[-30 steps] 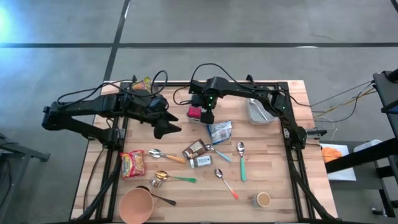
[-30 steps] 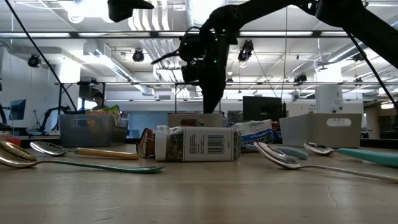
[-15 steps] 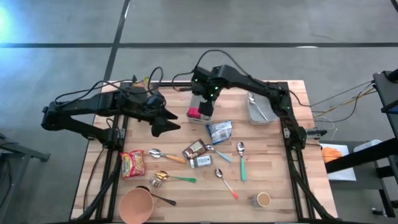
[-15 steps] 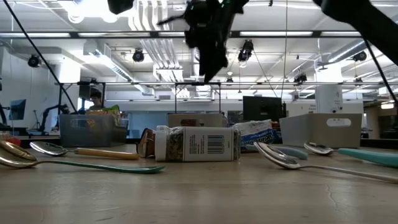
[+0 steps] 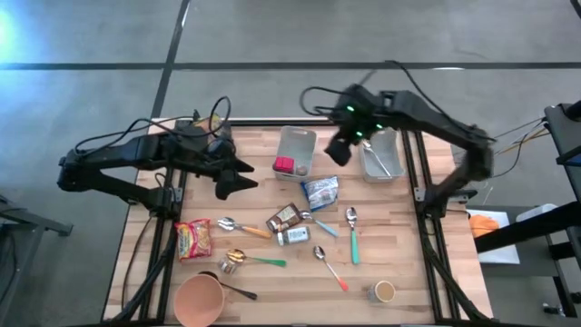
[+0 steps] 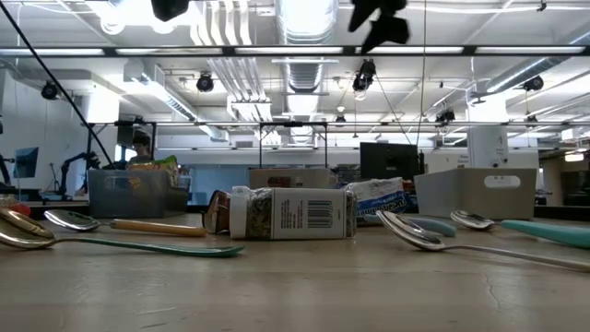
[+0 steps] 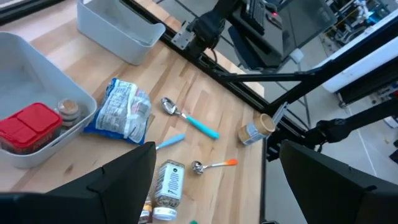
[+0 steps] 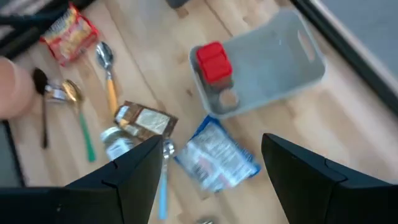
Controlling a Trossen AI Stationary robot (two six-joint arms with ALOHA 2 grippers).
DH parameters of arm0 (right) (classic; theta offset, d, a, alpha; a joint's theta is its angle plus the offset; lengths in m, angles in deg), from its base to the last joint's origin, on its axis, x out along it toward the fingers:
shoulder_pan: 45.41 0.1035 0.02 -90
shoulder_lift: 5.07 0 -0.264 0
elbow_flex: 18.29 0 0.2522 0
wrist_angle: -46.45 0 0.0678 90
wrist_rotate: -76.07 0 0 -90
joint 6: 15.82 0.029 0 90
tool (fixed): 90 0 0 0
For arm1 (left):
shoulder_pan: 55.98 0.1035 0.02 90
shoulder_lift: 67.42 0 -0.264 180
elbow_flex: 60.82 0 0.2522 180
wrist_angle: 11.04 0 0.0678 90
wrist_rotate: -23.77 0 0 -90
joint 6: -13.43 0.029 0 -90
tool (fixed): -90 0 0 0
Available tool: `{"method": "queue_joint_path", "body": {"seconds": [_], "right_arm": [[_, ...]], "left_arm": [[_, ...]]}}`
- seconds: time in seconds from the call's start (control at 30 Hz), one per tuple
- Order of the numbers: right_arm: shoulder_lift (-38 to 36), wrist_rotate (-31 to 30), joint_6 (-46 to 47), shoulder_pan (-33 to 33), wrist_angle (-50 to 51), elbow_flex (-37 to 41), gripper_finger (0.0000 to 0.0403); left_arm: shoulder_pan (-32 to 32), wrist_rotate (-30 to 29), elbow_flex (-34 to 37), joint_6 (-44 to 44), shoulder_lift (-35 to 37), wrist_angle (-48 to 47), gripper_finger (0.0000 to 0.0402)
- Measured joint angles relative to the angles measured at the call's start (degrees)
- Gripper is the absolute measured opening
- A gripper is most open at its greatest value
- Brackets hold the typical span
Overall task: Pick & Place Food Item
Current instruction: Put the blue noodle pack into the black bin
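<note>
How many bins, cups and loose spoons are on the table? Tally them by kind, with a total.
Bins: 3
Cups: 2
Loose spoons: 6
Total: 11
Uncounted: a small silver piece, kind unclear.

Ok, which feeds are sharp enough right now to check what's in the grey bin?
Left wrist view: crisp, the red plastic box sits clearly in the grey plastic bin. Right wrist view: smeared by motion blur, outlines soft. High view: sharp but small, with glare in the top-left corner. Low view: near spoons soft, ceiling lights blown out, bin contents hidden.
</note>
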Motion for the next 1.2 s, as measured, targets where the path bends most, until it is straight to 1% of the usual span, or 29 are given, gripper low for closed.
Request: {"method": "queue_joint_path", "body": {"seconds": [0.1, 0.23, 0.33, 0.5, 0.63, 0.83, 1.0, 1.2], "right_arm": [[-7.93, 0.13, 7.31, 0.38, -5.94, 11.07, 0.0271], [-17.0, 1.03, 18.09, 2.06, -17.68, 24.35, 0.0271], [-21.37, 0.89, 23.94, 4.29, -23.56, 32.4, 0.0271], [-25.67, -3.8, 32.77, 8.07, -28.63, 42.94, 0.0271], [-28.48, -5.05, 37.75, 10.03, -32.12, 48.79, 0.0271], [-30.48, -5.37, 41.51, 11.67, -32.97, 54.63, 0.0271], [-29.35, -5.41, 44.76, 12.11, -35.48, 58.97, 0.0271], [-26.77, -8.23, 47.82, 12.1, -44.72, 64.23, 0.0271]], "left_arm": [[0.01, -0.31, 0.84, -0.26, -0.02, -0.19, 0.0344], [0.02, -0.61, 1.75, -2.45, -0.02, -0.23, 0.0344], [0.07, -1.03, 1.83, -3.83, -0.07, -0.48, 0.0344], [0.07, -1.05, 1.83, -4.74, -0.07, -0.25, 0.0344], [0.07, -1.03, 1.83, -4.76, -0.07, -0.3, 0.0344], [0.07, -1.03, 1.83, -4.76, -0.07, -0.32, 0.0344], [0.07, -1.01, 1.83, -4.76, -0.07, -0.34, 0.0344], [0.07, -1.01, 1.83, -5.18, -0.07, -0.33, 0.0344]]}}
